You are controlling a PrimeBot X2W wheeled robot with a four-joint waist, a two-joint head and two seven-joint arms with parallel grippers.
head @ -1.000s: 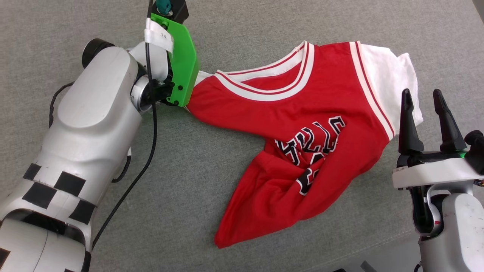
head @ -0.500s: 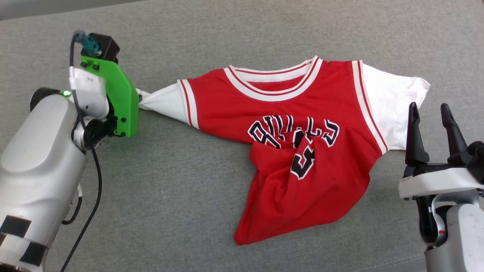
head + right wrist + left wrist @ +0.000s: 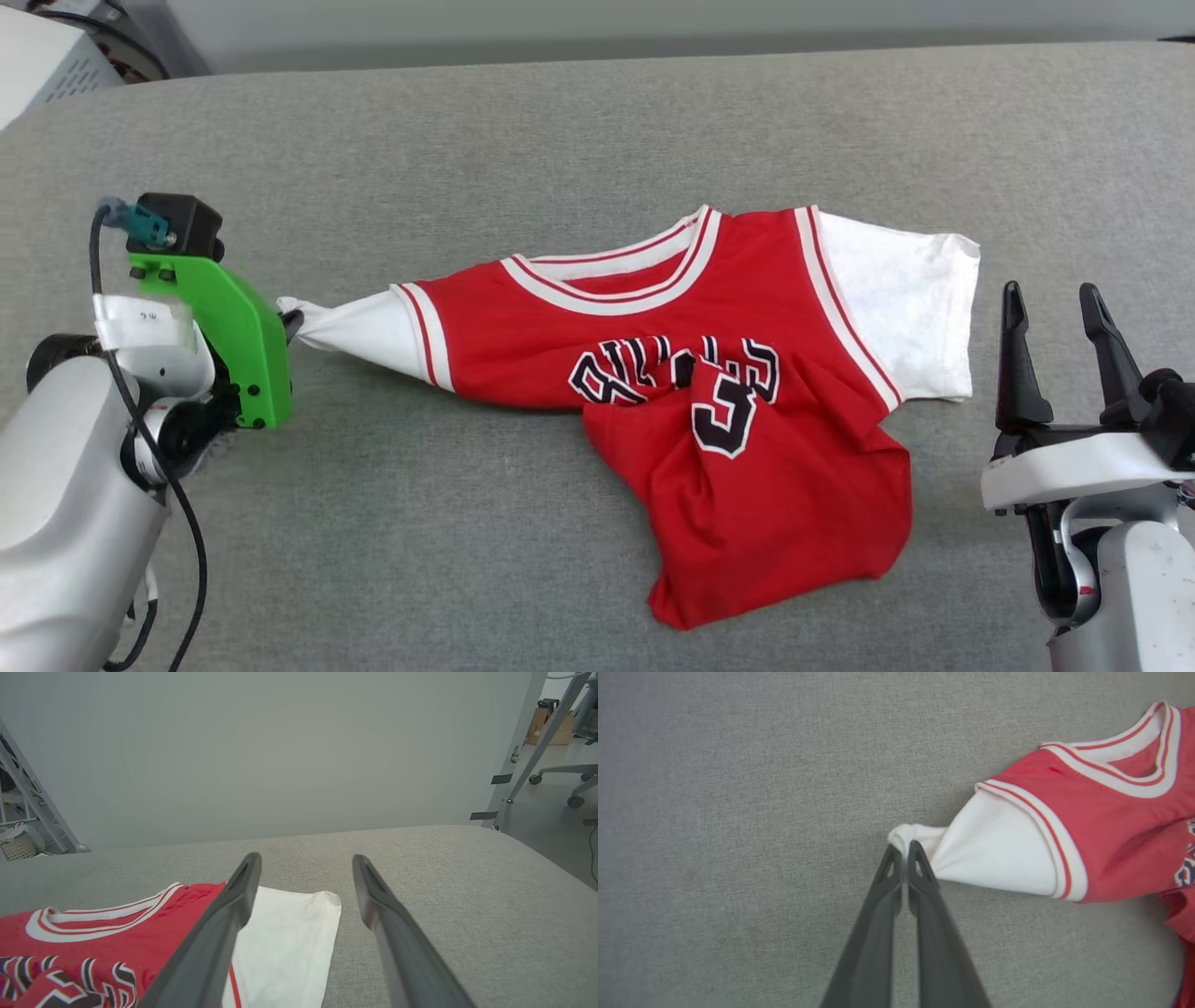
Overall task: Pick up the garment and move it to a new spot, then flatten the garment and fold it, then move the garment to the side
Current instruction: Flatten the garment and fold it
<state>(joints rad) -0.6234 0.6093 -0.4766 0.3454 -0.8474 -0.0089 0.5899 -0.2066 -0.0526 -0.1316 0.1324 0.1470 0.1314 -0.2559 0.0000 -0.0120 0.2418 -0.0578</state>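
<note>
Garment [image 3: 747, 308] lies face up on the grey counter [image 3: 467, 523], between the two sets of fingers. Left fingers [image 3: 924, 896] pinched fully together on the tip of the white sleeve [image 3: 999, 858], cloth drawn taut from their tips. Right fingers [image 3: 236, 900] spread wide, holding nothing, other sleeve [image 3: 289, 933] just ahead of them. Lower body [image 3: 775, 523] bunched over the print. Looks like flattening: pull low and slow, let right fingers pin the far sleeve, else the whole shirt slides.

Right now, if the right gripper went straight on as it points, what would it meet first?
Probably the bare grey surface, beside the white sleeve of the garment. The open right gripper aims past the sleeve's edge; depth is unclear, so it may skim above.
</note>
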